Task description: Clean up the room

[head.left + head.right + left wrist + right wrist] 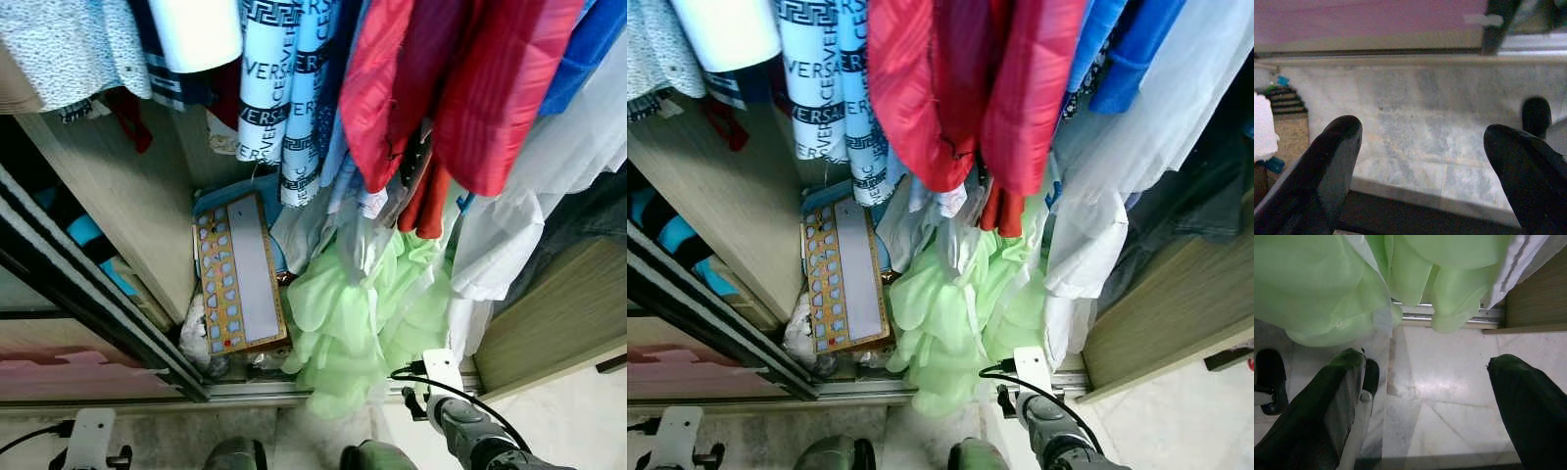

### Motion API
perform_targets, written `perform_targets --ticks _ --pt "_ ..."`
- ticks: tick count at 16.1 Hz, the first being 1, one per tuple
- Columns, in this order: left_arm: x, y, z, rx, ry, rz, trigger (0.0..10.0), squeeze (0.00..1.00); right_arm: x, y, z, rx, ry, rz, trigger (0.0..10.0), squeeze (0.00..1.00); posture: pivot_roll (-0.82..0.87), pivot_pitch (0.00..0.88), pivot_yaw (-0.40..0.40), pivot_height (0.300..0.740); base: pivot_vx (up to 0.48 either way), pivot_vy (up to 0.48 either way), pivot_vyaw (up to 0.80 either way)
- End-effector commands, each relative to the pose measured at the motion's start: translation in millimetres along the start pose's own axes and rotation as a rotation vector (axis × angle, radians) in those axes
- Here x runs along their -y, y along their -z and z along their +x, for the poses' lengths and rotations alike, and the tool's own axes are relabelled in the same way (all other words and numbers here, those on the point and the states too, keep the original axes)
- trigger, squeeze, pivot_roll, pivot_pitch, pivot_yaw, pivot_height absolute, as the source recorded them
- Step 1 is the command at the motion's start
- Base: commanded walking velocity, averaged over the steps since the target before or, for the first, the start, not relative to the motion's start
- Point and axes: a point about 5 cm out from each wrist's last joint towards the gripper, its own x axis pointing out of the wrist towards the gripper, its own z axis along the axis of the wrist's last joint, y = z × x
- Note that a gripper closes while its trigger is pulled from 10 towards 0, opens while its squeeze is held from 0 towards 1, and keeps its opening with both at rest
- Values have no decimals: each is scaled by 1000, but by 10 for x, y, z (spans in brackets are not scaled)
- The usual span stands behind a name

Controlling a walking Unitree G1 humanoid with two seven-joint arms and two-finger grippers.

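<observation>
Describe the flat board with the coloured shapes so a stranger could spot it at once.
Look into the open wardrobe, below the hanging clothes. On its floor, left of the pale green fabric, the board leans near the wooden side panel. It alone is stiff and rectangular, tan-rimmed, with a grey panel beside rows of small blue shapes.

An open wooden wardrobe (pixel 137 196) with a metal sliding track (pixel 1449 316) stands on pale marble floor (pixel 1449 382).

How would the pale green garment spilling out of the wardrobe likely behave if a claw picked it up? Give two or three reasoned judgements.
The pale green garment looks thin and ruffled, so it would probably flop and drape. It seems light for its bulk. Its hem hangs over the wardrobe track, so it may snag or drag there.
</observation>
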Motion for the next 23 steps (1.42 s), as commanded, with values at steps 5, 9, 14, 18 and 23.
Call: perform_targets --ticks 5,9,14,18,23 --pt "192 -1374 153 286 55 -142 10000 0 41 -9 -19 97 41 94 10000 0 -12 80 -5 740 0 0 0" --pt "238 -1910 -12 595 210 -203 10000 0 592 -710 -121 409 113 94 10000 0 -13 86 -15 740 0 0 0" --pt "445 -1814 -161 648 328 -123 10000 0 749 -627 -235 474 135 30 10000 0 -19 112 -17 740 0 0 0" --pt "464 -1512 -298 581 419 -71 10000 0 884 -607 -281 448 153 -46 10000 0 -3 124 -24 740 0 0 0" --pt "491 -1190 -735 587 444 19 10000 0 899 -154 -344 310 134 -90 10000 0 36 159 -33 740 0 0 0"
